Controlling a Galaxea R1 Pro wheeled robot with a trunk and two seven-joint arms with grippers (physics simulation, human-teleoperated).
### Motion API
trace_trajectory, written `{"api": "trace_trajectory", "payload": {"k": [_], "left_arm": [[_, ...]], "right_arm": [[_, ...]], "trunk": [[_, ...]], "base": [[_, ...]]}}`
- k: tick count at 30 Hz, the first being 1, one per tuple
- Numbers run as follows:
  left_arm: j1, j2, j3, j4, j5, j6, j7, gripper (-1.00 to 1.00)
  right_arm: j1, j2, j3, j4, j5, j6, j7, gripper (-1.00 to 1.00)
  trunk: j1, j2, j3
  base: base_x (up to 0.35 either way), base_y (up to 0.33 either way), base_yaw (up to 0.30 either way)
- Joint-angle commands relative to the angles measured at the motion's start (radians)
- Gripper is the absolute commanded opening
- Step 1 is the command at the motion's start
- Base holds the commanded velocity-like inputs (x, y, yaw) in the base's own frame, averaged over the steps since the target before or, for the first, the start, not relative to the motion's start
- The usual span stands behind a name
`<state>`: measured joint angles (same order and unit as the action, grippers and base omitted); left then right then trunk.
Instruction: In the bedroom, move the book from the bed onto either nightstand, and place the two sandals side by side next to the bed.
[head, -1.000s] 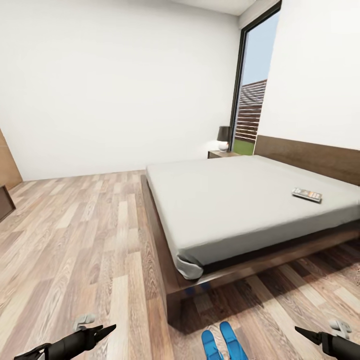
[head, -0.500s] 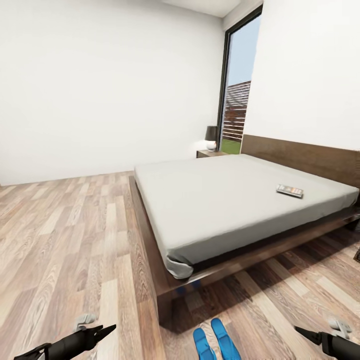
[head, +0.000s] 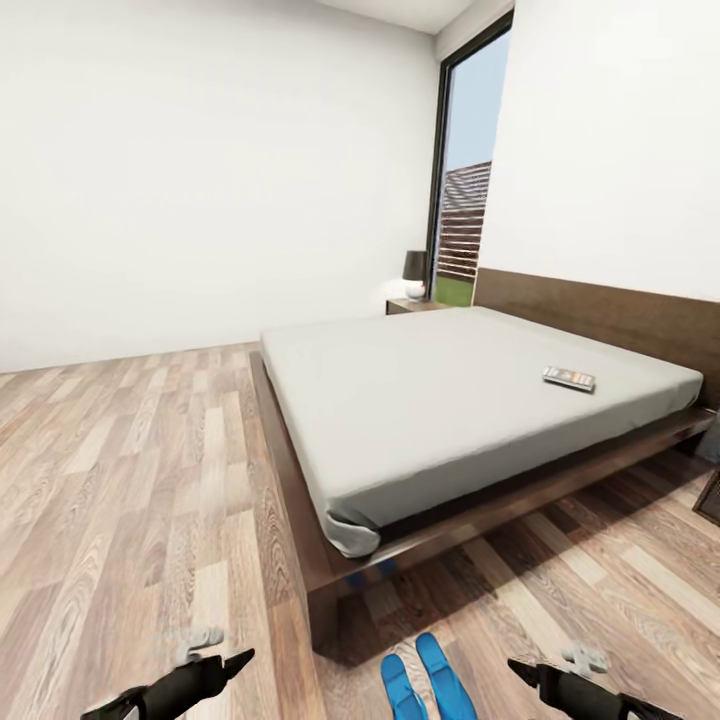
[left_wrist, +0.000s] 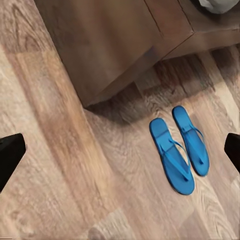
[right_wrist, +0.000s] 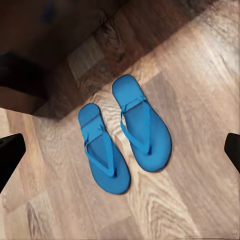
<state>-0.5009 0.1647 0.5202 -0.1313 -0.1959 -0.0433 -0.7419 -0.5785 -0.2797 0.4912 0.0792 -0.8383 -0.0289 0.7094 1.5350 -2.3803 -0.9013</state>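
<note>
One bed (head: 470, 400): low, dark wooden platform and headboard, pale grey mattress, filling the middle of the head view. One book (head: 569, 378) lying flat on the mattress toward the headboard end, well away from the near corner. Two blue sandals (head: 425, 684) on the plank floor (head: 130, 470) just off the bed's near corner, side by side and almost touching, parallel, heels toward the frame; same pair seen from above by the left wrist camera (left_wrist: 178, 148) and, closer, by the right wrist camera (right_wrist: 123, 134).

One nightstand (head: 415, 305) at the far side of the bed by the headboard, carrying one dark-shaded lamp (head: 415, 272); tall dark-framed window (head: 458, 170) right behind it. Edge of another dark piece of furniture (head: 710, 480) at the right border, past the bed's head end; too cropped to identify.

Left gripper (head: 215, 668) and right gripper (head: 545, 672) low at the bottom of the head view, either side of the sandals, clear of them. Fingers spread wide in both wrist views, black tips at opposite borders, nothing held. Bed corner standing between the arms and the book.
</note>
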Motion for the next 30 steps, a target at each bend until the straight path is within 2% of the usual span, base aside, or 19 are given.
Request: {"api": "trace_trajectory", "payload": {"k": [1,3,7,30], "left_arm": [[-0.001,-0.014,0.009,0.013,-0.011,-0.018,0.041,1.0],[-0.001,-0.032,0.008,0.047,-0.012,-0.062,0.124,1.0],[-0.001,-0.04,0.007,0.074,-0.013,-0.106,0.166,1.0],[-0.001,-0.042,0.006,0.082,-0.013,-0.116,0.177,1.0]], "right_arm": [[-0.001,0.014,0.007,0.004,-0.008,-0.004,-0.016,1.0],[-0.001,0.028,0.007,0.003,-0.008,-0.004,-0.041,1.0],[-0.001,0.03,0.006,0.002,-0.008,-0.005,-0.051,1.0],[-0.001,0.03,0.006,0.003,-0.008,-0.005,-0.057,1.0]], "trunk": [[0.0,0.0,-0.002],[0.0,0.0,-0.003],[0.0,0.0,-0.007],[0.0,0.0,-0.021]], "base": [[0.0,0.0,-0.112],[0.0,0.0,-0.145],[0.0,0.0,-0.196],[0.0,0.0,-0.255]]}}
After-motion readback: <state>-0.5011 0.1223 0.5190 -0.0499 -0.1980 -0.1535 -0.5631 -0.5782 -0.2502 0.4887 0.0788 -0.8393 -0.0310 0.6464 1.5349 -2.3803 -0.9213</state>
